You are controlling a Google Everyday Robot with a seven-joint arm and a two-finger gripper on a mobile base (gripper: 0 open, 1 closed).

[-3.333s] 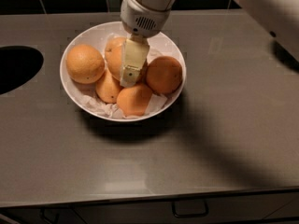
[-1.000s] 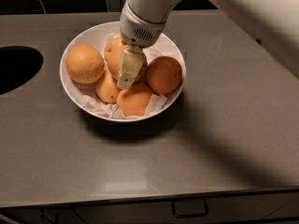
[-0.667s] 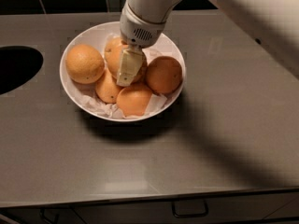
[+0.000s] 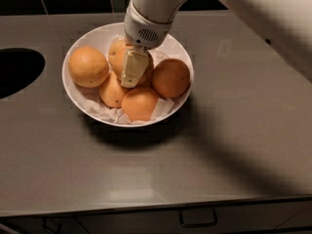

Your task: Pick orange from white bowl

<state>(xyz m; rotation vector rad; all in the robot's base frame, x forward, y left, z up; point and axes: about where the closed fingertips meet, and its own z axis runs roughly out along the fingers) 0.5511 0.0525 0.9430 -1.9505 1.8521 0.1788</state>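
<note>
The white bowl [image 4: 181, 52] stands on the grey counter, lined with crumpled white paper and holding several oranges. My gripper [image 4: 130, 71] reaches down from above into the middle of the bowl. It sits against the back-middle orange [image 4: 117, 56], which it mostly hides. A large round dimpled orange [image 4: 87, 66] lies at the bowl's left, a round one [image 4: 170, 78] at the right. A smaller pointed one [image 4: 113, 90] and another [image 4: 140, 103] lie at the front. I cannot make out a navel dimple on any of them.
A dark round hole [image 4: 17, 72] is cut in the counter [image 4: 234, 145] at the left. Dark tiles run along the back wall. Drawer handles [image 4: 197, 218] show below the counter's front edge. My white arm crosses the top right corner.
The gripper has sunk a little deeper into the bowl and shifted slightly left over the back-middle orange. The oranges and bowl have not moved.
</note>
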